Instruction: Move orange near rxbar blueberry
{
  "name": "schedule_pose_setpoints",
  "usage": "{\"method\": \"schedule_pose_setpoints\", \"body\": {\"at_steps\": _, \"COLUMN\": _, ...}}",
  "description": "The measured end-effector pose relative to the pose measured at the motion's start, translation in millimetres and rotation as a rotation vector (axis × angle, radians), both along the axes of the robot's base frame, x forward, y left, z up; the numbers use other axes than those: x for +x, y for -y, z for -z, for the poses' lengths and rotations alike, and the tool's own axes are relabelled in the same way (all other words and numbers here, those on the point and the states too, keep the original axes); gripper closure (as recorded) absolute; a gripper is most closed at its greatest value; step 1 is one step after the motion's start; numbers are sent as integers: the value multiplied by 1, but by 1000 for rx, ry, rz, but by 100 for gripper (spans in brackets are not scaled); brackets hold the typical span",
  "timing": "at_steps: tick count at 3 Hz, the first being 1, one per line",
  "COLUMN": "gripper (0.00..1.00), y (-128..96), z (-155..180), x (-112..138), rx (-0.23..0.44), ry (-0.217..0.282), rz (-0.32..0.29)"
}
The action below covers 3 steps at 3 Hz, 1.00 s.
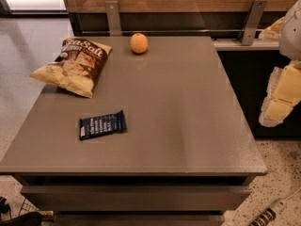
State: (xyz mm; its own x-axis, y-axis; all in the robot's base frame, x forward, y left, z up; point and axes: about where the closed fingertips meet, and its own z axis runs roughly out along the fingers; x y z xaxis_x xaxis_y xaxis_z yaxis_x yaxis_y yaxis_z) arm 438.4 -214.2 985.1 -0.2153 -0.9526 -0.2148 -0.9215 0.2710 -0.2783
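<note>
The orange (138, 43) is small and round and sits at the far edge of the grey table (188, 126), near the middle of the back. The rxbar blueberry (102, 125), a flat dark navy wrapper with white lettering, lies at the front left of the table, well apart from the orange. My gripper (277, 102) shows as white and pale yellow parts at the right edge of the view, beside and beyond the table's right side, far from both things and holding nothing that I can see.
A large yellow-and-brown chip bag (71, 65) lies at the back left, overhanging the table's left edge. A wall panel with two metal brackets (113, 17) runs behind the table. A power strip (268, 215) lies on the floor at the front right.
</note>
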Motion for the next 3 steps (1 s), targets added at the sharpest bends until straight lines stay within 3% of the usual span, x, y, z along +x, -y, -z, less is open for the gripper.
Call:
{"method": "schedule_pose_setpoints", "body": {"at_steps": 1, "gripper": 0, "y": 0, "z": 0, "x": 3, "rx": 6, "ry": 5, "rz": 2}}
{"method": "schedule_pose_setpoints", "body": {"at_steps": 2, "gripper": 0, "y": -1, "z": 8, "x": 48, "rx": 108, "ry": 86, "rz": 27}}
{"method": "schedule_pose_setpoints", "body": {"at_steps": 3, "gripper": 0, "y": -17, "z": 17, "x": 129, "rx": 328, "ry": 182, "rz": 63}}
